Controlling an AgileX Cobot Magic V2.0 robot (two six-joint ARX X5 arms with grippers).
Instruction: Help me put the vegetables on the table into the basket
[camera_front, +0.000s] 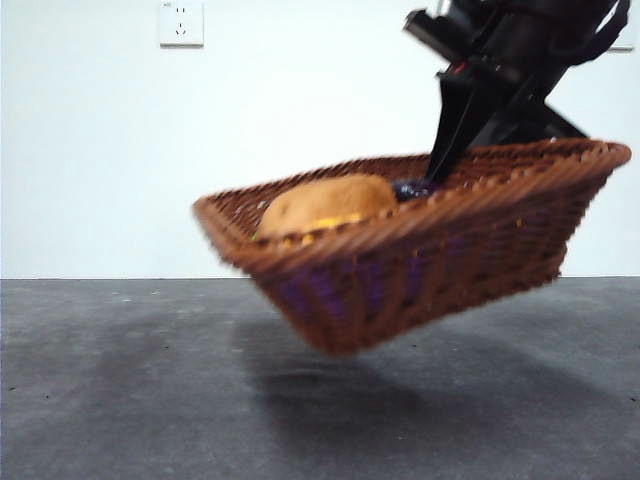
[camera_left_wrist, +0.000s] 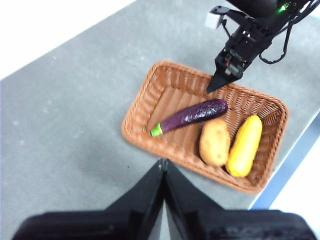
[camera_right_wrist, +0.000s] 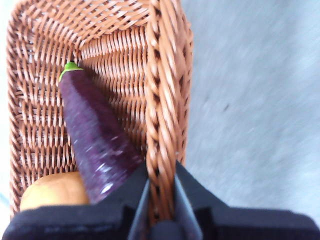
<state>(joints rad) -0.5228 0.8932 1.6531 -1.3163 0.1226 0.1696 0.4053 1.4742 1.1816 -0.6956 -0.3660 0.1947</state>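
The brown wicker basket hangs tilted above the table, casting a shadow below. My right gripper is shut on its braided rim, one jaw inside and one outside. Inside lie the purple eggplant, the tan potato and the yellow corn cob. In the right wrist view the eggplant lies against the basket wall next to the potato. The front view shows the potato above the rim. My left gripper is shut and empty, high over the basket's near side.
The table's edge runs close to the basket's corn side. A white wall with a socket stands behind the table. Grey tabletop spreads out beside the basket.
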